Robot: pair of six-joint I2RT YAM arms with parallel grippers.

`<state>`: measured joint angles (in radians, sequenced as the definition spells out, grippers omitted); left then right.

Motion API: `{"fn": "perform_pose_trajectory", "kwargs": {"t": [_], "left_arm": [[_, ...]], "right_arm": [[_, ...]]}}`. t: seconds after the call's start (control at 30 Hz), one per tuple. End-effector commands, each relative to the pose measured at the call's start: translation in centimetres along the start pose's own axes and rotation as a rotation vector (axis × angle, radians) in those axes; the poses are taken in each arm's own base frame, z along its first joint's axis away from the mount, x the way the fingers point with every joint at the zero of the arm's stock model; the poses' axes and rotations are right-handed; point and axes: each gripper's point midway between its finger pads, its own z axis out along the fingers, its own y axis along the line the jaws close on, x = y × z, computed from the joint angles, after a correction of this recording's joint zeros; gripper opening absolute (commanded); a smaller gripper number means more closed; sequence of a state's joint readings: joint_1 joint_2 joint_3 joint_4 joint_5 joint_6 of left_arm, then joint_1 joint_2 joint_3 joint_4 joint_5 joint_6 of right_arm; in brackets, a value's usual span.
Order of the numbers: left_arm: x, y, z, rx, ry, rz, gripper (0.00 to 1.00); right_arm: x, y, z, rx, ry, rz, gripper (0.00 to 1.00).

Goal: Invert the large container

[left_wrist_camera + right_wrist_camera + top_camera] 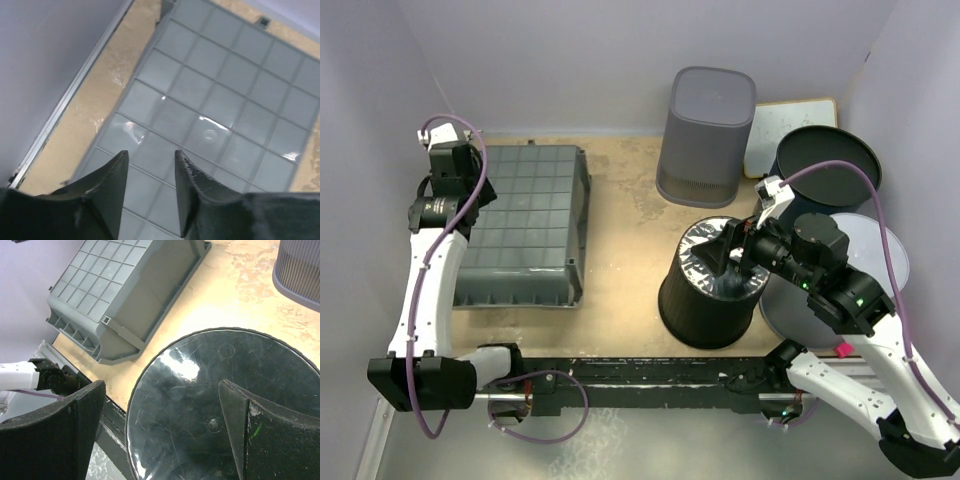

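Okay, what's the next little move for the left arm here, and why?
Probably lift the left gripper straight up and away. The large gray container already lies bottom-up with its gridded base facing the camera, and the jaws stand apart above it, holding nothing.

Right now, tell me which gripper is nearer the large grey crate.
Left. The left gripper hangs over the upturned crate, near its far-left corner; the right gripper is off to the right, above the black bucket.

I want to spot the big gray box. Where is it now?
In the top view the big gray box lies upside down on the left side of the table, under the left gripper, with the black bucket to its right.
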<state>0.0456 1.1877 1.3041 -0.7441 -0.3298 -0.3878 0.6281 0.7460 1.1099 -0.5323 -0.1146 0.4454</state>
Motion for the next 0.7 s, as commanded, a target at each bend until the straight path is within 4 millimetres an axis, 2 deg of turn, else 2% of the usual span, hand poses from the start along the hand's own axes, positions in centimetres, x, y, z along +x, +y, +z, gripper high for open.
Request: {"fn": "perform_pose_trajectory", "kwargs": {"t": [0.0,0.1,0.23,0.33,0.43,0.5,0.67], "left_arm": [[-4.3,-1.0,-2.3,0.064,-0.096,0.012,0.44],[-6.0,-2.9,-3.8,0.161,-0.108,-0.008,0.52],[-8.8,-5.6,-7.7,0.317,-0.200,-0.032,0.59],[-8.9,-8.9,-10.6,0.420,-0.243,-0.010,0.61],[-6.6,-12.7,-11.9,0.514,-0.195,0.030,0.62],[-4.3,-14.6,-11.8,0.525,-0.157,0.069,0.63],[2.3,-19.3,-11.7,0.559,-0.087,0.163,0.65]], "right_arm": [[-0.9,0.1,-0.1,-0.001,-0.038,-0.008,0.96],[-1.0,0.1,0.0,0.000,-0.034,-0.010,0.96],[-1.3,0.1,0.0,0.008,-0.043,-0.014,0.96],[-1.3,0.1,0.0,0.007,-0.044,-0.014,0.96],[-1.5,0.1,0.3,0.010,-0.048,-0.014,0.96],[-1.8,-0.1,0.6,0.018,-0.056,-0.018,0.96],[-2.0,-0.1,0.8,0.023,-0.058,-0.016,0.96]]}}
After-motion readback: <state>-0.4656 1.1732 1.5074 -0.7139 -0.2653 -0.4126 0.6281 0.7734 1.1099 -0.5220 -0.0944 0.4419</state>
